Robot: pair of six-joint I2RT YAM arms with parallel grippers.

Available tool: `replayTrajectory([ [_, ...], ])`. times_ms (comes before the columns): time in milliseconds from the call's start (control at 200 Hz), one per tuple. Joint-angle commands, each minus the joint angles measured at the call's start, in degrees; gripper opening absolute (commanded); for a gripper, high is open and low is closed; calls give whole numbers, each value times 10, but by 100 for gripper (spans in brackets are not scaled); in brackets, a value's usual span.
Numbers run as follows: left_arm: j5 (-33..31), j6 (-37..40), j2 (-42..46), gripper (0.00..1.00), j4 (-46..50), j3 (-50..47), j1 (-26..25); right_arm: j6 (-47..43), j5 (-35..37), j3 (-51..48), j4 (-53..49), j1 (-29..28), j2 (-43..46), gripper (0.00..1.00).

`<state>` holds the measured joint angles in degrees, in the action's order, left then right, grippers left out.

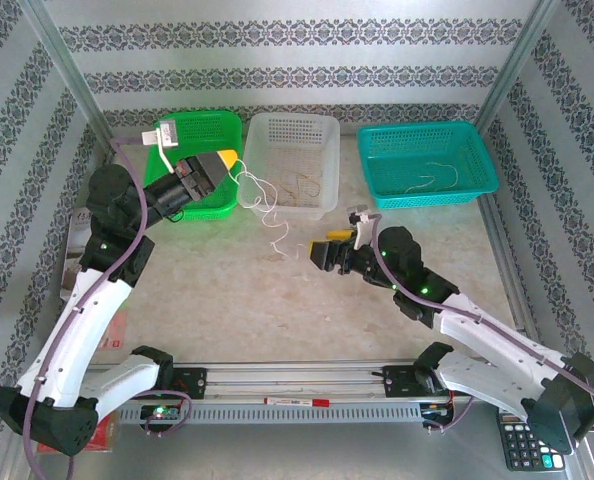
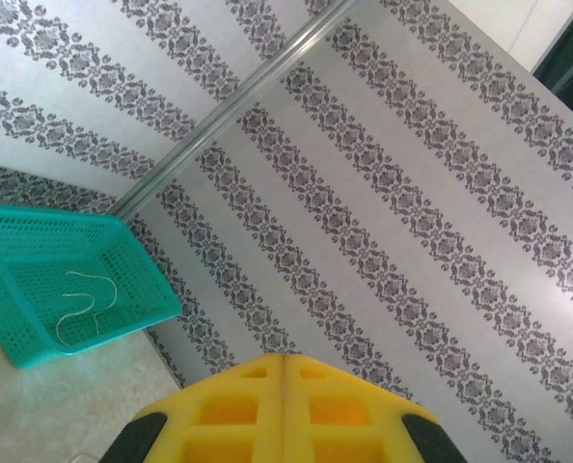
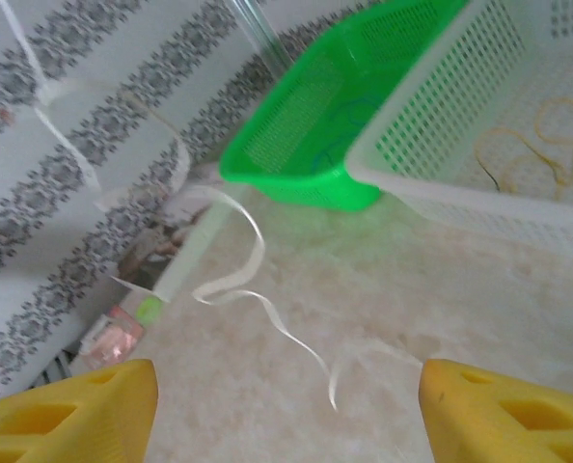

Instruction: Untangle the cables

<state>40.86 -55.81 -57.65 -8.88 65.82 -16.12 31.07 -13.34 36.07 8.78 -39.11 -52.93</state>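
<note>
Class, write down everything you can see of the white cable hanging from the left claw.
The white cable is one thin, pale, ribbon-like strand, wavy and curled. Its top runs into the shut left claw, which seems to pinch it. It dangles past the front corner of the white basket over the table, ending near the open right claw. Whether its tip touches the table is unclear.

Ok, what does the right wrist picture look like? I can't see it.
A curly white cable hangs in front of the right hand, whose yellow fingers are open. Behind sit a green basket and a white basket holding a yellowish cable.
</note>
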Motion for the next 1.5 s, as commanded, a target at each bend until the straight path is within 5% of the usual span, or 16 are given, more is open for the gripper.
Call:
replayTrajectory([
  [0, -21, -4, -2, 0, -52, -10, -21, -6, -14, 43, 36, -9, 5, 73],
  [415, -70, 2, -22, 0, -106, -69, -92, 18, -17, 94, 78, -38, 13, 75],
  [939, -78, 1, -21, 0, -122, -85, -109, 34, 1, 129, 112, -54, -82, 74],
  [1144, -81, -2, -14, 0, -128, -102, -111, 36, 9, 133, 108, -52, -89, 58],
  [1344, -82, -8, -11, 0, -138, -119, -112, 32, 1, 145, 87, -43, -85, 0],
  [1494, -83, -1, -9, 0, -137, -139, -111, 18, -13, 171, 47, -25, -69, 0],
])
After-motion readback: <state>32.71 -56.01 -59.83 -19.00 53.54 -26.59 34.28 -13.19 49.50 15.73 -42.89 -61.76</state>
